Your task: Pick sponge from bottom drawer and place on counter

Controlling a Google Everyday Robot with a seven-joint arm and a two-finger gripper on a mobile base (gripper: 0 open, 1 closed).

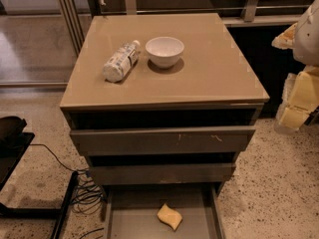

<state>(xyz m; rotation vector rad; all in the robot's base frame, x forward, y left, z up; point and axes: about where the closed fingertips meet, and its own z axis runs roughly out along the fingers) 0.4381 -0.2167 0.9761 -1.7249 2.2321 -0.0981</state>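
Though wavy-edged, sponge (169, 217) flat on grey floor of bottom drawer (133, 219); end effector (298, 106) beside glossy counter (212, 71), grip indiscernible.

Counter (209, 78) at frame centre, atop drawer stack. On it, toward upper left: bottle (121, 61) lying on side, bowl (164, 51) just right of bottle. Bottom drawer (134, 218) pulled out at lower centre, sponge (170, 217) inside. Gripper (298, 103) at right edge, beside counter. Cables (84, 193) on floor, lower left.

The pale-yellow sponge (170, 217) lies flat in the open bottom drawer (132, 218); the glossy beige counter (209, 76) is above. The gripper (299, 103) hangs right of the counter.
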